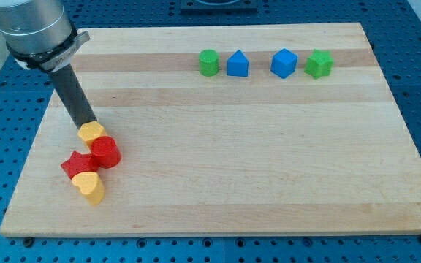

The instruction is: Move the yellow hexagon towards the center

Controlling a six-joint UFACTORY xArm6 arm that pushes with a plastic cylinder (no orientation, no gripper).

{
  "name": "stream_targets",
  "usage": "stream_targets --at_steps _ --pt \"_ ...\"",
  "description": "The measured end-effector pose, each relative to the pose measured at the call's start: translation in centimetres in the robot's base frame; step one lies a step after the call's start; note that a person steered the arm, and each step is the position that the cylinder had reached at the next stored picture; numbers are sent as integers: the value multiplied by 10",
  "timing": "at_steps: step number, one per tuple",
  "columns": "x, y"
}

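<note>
My tip touches the yellow hexagon at its 11 o'clock; no gripper shows. The red cylinder blocks at 5; push toward 3 o'clock.

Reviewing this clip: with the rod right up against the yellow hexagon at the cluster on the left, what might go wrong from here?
1. My tip sits at the top-left edge of the yellow hexagon, which touches the red cylinder. A push would likely drag the red one along.
2. The red star and yellow heart lie just below and may scatter.
3. An off-centre push could let the hexagon slip sideways off my tip.
</note>
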State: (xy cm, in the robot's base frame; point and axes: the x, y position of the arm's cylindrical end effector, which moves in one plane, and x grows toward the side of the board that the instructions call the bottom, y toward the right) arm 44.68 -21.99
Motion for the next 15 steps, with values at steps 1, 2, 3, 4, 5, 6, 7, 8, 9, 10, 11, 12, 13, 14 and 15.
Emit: stream_targets --at_steps 1,2,3,4,5,6,7,8,9,10,11,12,13,14,15 --pt "-9 -14" --pt "-12 -20" --pt "9 -23" --pt "33 -24" --pt "37 -24" --pt "38 -24" --pt "38 -18" --pt "21 18" --pt "2 55" --pt "-6 70" --pt "-6 68" --pt "5 48" --pt "11 46" --pt "11 46" --pt "12 69"
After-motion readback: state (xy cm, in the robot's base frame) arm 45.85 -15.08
